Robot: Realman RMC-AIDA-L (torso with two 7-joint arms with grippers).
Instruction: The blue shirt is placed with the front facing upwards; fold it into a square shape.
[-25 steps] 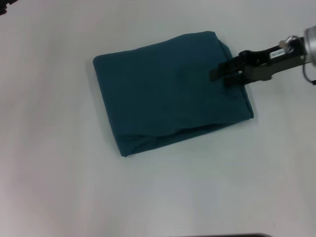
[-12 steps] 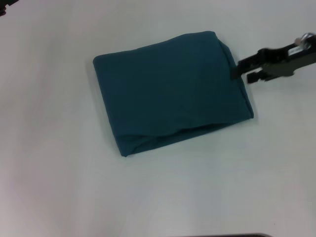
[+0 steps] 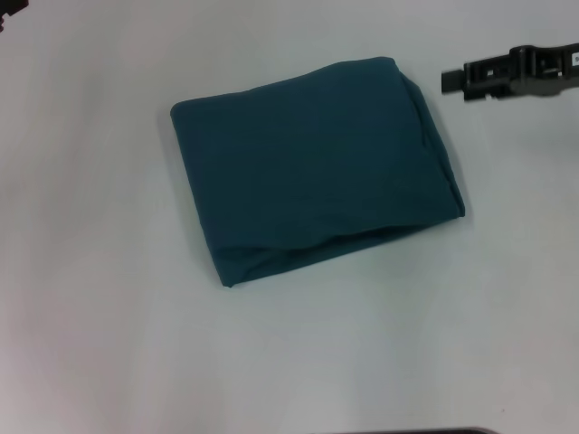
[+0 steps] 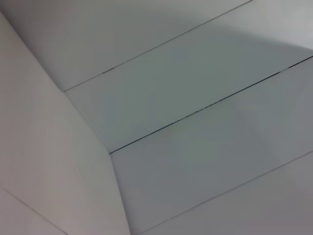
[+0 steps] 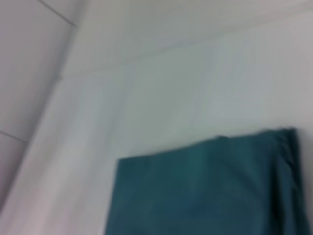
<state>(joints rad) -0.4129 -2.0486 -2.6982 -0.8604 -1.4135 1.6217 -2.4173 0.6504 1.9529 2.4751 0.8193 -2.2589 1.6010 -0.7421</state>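
On the table [image 3: 99, 344] — blue shirt [image 3: 312, 167], soft squarish fold.

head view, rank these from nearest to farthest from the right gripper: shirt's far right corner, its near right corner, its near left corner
From the right gripper, off the folded dark teal-blue shirt:
1. Far right corner, just beside the gripper.
2. Near right corner, toward the robot.
3. Near left corner, diagonally across the shirt.

right gripper [image 3: 452, 81] withdrawn off the blue shirt [image 3: 312, 167], now clear beside it

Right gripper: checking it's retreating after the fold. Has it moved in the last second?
Yes. The right gripper has drawn back off the blue shirt, toward the robot's right.
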